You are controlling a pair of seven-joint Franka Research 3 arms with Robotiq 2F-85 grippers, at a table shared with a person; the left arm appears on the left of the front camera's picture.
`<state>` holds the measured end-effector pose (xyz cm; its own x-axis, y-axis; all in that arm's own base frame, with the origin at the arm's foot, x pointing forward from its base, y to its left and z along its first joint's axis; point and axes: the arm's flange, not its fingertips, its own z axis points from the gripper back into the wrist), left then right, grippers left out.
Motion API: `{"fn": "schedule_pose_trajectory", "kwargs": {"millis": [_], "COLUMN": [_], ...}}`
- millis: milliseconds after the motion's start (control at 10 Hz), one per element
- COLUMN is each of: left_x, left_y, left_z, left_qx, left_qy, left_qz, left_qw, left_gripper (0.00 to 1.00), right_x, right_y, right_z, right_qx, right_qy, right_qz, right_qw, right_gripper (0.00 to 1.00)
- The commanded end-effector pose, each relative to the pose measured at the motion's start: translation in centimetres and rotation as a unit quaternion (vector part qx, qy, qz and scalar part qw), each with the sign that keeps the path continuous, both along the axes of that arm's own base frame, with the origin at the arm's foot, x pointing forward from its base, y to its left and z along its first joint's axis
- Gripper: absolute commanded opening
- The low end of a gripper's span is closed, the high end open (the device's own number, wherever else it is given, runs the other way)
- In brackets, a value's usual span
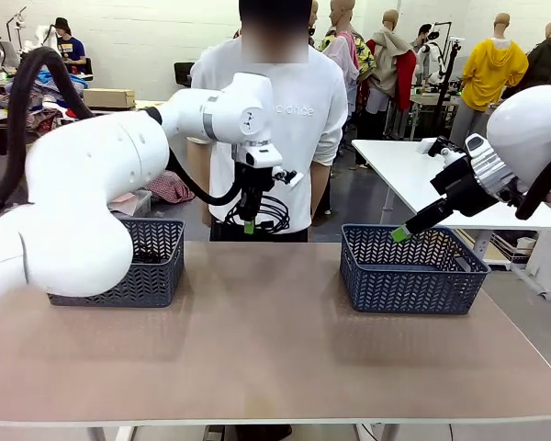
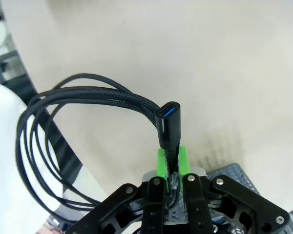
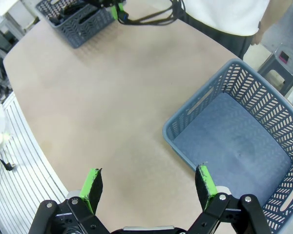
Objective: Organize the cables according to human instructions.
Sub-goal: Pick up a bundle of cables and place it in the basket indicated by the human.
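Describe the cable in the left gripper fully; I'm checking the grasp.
The cable is thin, black and braided, wound in loose round loops. The left gripper is shut on it just behind a glossy black plug with a blue insert, which points away from the gripper. In the front view the coil hangs above the table's far edge, before the person, touching only the green pads.

A robotics lab or workshop set up inside a garment workspace is indicated. At twelve o'clock a white painted brick wall [image 1: 147, 37] is seen. At ten o'clock a work table [image 1: 37, 92] piled with fabric and a cardboard box [image 1: 108, 97] is shown, with a seated person [image 1: 69, 46] behind it. At two o'clock a white table [image 1: 413, 170] is placed on a grey floor [image 1: 358, 197].
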<state>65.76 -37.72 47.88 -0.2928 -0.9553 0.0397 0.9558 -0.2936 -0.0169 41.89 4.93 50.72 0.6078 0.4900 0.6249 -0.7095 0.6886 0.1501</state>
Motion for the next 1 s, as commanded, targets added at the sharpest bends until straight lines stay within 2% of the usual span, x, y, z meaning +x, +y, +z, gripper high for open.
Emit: {"fn": "schedule_pose_trajectory", "kwargs": {"millis": [0,200,600,900], "left_x": [-5.1,-6.6,-9.9,-9.7], "left_y": [4.2,7.2,11.1,13.1], "left_z": [0.0,2.0,3.7,3.5], "left_qx": [-0.016,-0.012,-0.012,-0.033], "left_qy": [-0.006,-0.032,-0.040,-0.047], "left_qz": [0.022,0.057,0.101,0.144], "left_qw": [1.000,0.998,0.994,0.988], "left_gripper": [0.00,0.00,0.00,0.00], "right_x": [0.2,0.2,0.2,0.2], "right_y": [-0.2,-0.2,-0.2,-0.2], "right_z": [0.0,0.0,0.0,0.0], "right_qx": [0.013,0.013,0.013,0.013], "right_qy": [-0.004,-0.004,-0.004,-0.004], "right_qz": [0.004,0.004,0.004,0.004], "right_qw": [1.000,1.000,1.000,1.000], "right_gripper": [1.00,1.00,1.00,1.00]}}
